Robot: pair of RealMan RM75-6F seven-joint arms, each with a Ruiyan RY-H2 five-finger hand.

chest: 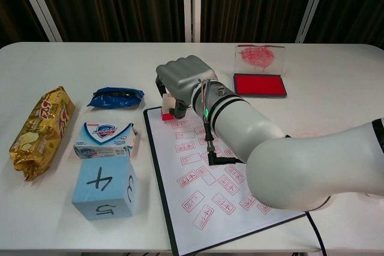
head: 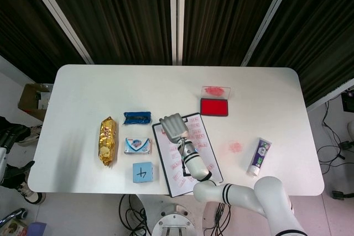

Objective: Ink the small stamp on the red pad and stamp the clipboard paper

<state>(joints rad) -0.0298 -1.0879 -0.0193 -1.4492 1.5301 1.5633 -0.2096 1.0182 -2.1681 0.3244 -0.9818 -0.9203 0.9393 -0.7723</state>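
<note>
My right hand [chest: 180,79] grips the small stamp [chest: 170,106], a white block with a red base. The base is at the top left corner of the clipboard paper [chest: 192,178], touching it or just above it; I cannot tell which. In the head view the right hand [head: 174,127] covers the stamp and the top of the clipboard [head: 202,142]. The paper carries several red stamp marks. The red pad [chest: 259,84] lies open to the back right, its stained clear lid [chest: 257,57] behind it. Only a bit of my left hand [head: 5,156] shows at the far left edge, off the table, fingers apart.
Left of the clipboard lie a gold snack bag [chest: 41,131], a blue packet [chest: 117,97], a soap box [chest: 105,139] and a blue cube [chest: 105,187]. A toothpaste tube [head: 258,157] and a red ink smear [head: 235,147] are to the right of the clipboard.
</note>
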